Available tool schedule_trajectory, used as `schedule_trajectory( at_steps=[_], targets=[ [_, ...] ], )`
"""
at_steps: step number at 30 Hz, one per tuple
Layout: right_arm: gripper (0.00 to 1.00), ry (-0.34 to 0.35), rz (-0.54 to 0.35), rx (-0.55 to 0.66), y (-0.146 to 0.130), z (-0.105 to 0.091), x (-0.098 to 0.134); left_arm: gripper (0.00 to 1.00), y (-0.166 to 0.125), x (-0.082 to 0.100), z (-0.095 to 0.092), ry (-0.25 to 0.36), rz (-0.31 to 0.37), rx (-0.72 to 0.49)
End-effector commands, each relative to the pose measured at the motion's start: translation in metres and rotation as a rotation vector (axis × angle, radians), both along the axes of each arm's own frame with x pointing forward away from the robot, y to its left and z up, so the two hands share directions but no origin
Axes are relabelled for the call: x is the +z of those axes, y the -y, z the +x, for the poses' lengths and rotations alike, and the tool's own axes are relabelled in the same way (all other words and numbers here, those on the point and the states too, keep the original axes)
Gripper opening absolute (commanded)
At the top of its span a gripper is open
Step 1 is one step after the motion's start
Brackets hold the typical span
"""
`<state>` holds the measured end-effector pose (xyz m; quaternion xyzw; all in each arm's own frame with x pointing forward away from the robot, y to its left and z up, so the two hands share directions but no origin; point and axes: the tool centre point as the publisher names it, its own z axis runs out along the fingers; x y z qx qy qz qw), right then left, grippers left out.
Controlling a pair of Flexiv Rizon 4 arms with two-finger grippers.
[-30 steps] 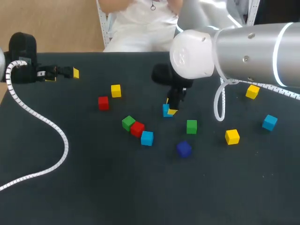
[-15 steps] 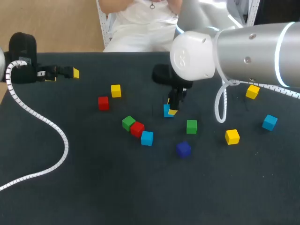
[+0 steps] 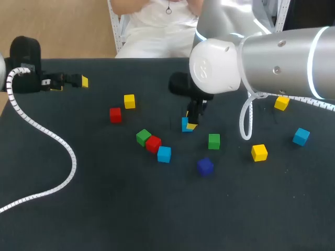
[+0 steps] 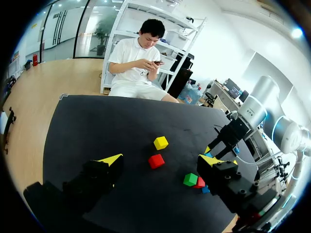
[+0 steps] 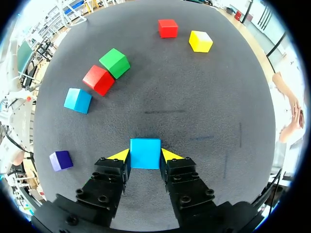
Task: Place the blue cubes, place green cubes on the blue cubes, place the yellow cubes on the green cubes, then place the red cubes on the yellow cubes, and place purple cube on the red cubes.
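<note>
1. Looking down from the head view, you have the right gripper (image 3: 190,121) near the middle of the worktop (image 3: 104,209), with one blue cube (image 3: 185,124) at its tips. A green cube (image 3: 213,140) lies near it, and a second blue cube (image 3: 164,153) touches a red cube (image 3: 153,143) a little further off. The left gripper (image 3: 72,82) sits at the far left, well apart from every cube.
2. From the left wrist view, the left gripper (image 4: 160,159) has its fingers spread wide with nothing between them. You need nothing from it for this step.
3. From the right wrist view, both yellow tips of the right gripper (image 5: 145,155) press the blue cube (image 5: 145,153) from opposite sides, so it is clamped squarely. This cube looks meant for the base layer. Choose a bare patch with room for the other blue cubes beside it, and stay wide of the second blue cube (image 5: 77,100) and the purple cube (image 5: 60,160). Lower until the base sits flat, part the fingers only then, and rise straight up so the cube is not twisted.
</note>
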<state>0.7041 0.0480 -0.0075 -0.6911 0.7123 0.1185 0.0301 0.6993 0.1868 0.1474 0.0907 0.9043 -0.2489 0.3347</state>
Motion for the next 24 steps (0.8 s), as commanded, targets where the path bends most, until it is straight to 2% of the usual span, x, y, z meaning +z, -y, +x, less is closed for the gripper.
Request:
schedule_trajectory(
  at_steps=[1, 24],
  targets=[
    [0.00, 0.008, -0.001, 0.000, 0.0007, -0.0012, 0.0008, 1.00, 0.0015, 0.0017, 0.0003, -0.007, 0.008, 0.005],
    [0.00, 0.005, -0.007, 0.005, 0.0001, 0.0020, -0.0011, 1.00, 0.0015, 0.0017, 0.0003, -0.007, 0.008, 0.005]
  ],
)
